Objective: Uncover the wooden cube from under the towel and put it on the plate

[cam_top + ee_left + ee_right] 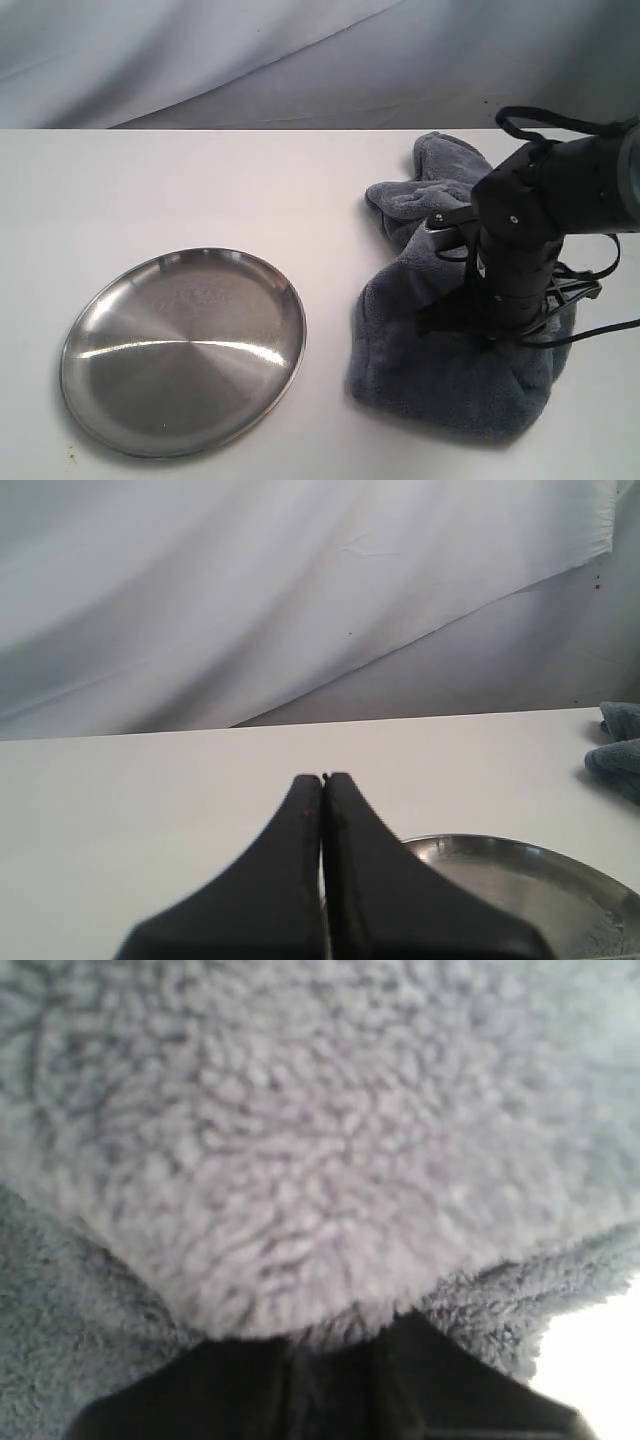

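Note:
The grey-blue plush towel (445,385) lies bunched at the right of the white table, drawn up into a peak at my right gripper (497,335). Up close, the towel (300,1160) fills the right wrist view, and the right gripper (335,1335) is shut on a fold of it. The wooden cube is hidden. At the front left the silver plate (185,350) lies with nothing on it. My left gripper (324,777) is shut on nothing, held level well above the table, back from the plate; the exterior view does not show it. A corner of the towel (615,750) shows at that view's edge.
The white table (200,190) ends at a far edge against a draped grey backdrop (250,50). Black cables (590,270) loop around the right arm above the towel.

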